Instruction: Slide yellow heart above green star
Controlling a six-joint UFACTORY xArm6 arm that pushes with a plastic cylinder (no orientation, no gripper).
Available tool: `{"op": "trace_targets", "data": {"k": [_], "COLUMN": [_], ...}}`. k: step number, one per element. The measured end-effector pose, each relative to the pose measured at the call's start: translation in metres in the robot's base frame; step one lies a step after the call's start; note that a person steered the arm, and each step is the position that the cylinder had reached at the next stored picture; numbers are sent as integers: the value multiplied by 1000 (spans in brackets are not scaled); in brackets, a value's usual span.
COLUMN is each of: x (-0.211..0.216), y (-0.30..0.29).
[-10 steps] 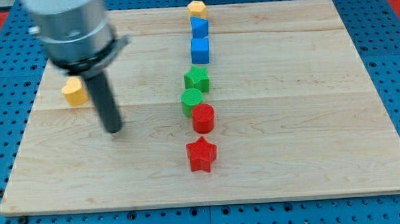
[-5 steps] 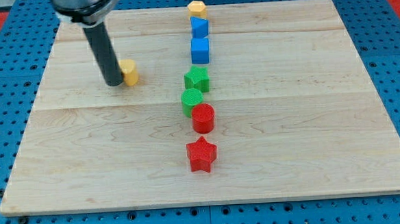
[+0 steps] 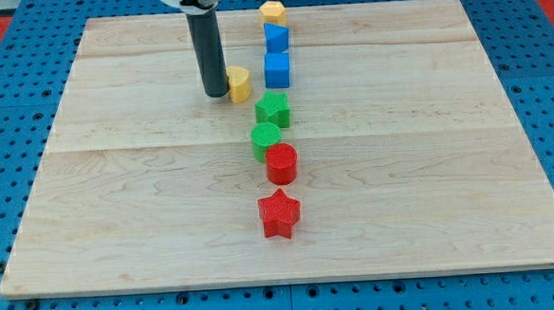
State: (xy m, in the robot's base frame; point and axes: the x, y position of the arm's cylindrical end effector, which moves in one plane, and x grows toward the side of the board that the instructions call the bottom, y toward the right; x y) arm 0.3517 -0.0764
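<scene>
The yellow heart (image 3: 240,84) lies on the wooden board, up and to the left of the green star (image 3: 273,110) and just left of a blue cube (image 3: 276,70). My tip (image 3: 216,92) stands right at the heart's left side, touching it or nearly so. The dark rod rises from there to the view's top.
A column of blocks runs down the board's middle: a yellow hexagon (image 3: 272,12), a blue block (image 3: 276,36), the blue cube, the green star, a green cylinder (image 3: 266,140), a red cylinder (image 3: 281,162) and a red star (image 3: 279,213). The board (image 3: 118,201) lies on a blue pegboard.
My tip has swung from the board's left to the heart's left side and pushed it rightward and up, from the far left to just beside the block column.
</scene>
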Motion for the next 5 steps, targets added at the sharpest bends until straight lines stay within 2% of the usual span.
{"op": "trace_targets", "data": {"k": [1,3,4,5], "x": [-41,-1,-2,-38], "y": [-29,5,1,-25]}}
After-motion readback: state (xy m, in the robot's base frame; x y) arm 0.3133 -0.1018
